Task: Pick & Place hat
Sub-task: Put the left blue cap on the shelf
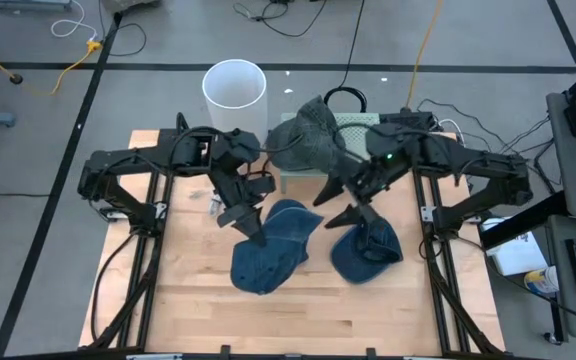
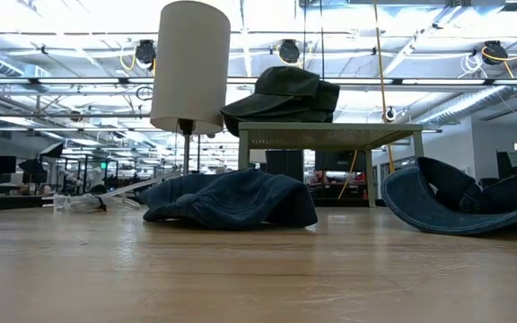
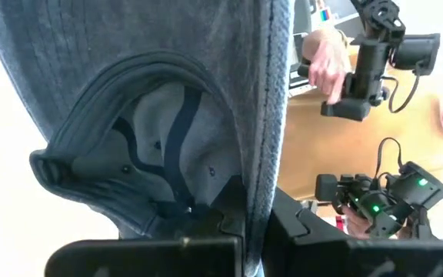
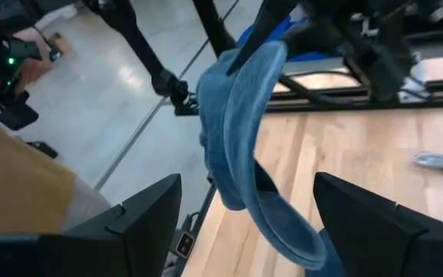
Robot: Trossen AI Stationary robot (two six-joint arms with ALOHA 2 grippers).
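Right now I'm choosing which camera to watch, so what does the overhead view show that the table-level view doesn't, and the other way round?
Only the overhead view shows the arms: the left gripper shut on a third blue hat, the right gripper open above the right blue hat. It also shows the white bin as a round opening.

Only the table-level view shows the room behind and the gap under the small stand.

Both show the two blue hats on the table, the dark hat on the stand, and the white bin.

Overhead and tabletop-level views share the table [image 1: 298, 310]; both wrist cameras sit close.
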